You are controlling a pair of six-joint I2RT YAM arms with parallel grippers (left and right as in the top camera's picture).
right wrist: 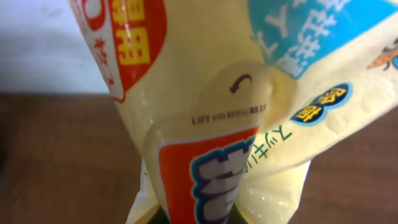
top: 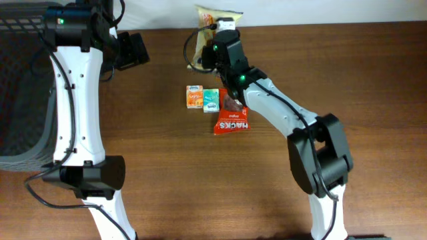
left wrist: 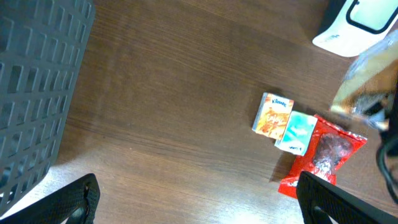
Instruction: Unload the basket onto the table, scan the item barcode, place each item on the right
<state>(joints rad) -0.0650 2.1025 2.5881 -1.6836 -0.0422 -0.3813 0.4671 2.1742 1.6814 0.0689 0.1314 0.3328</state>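
My right end effector (top: 208, 35) clamps the wet-wipes pack (top: 212, 13) at twelve o'clock: light, soft film, probably slippery; hold the seam.

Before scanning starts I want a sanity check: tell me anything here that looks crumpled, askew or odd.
The yellow wet-wipes pack is puckered and creased where the right gripper pinches it, so its printed face is not flat. Nothing else stands out.

Dark wood-grain table (top: 167, 167) meets what looks like a pale wall (top: 320, 10) at the back
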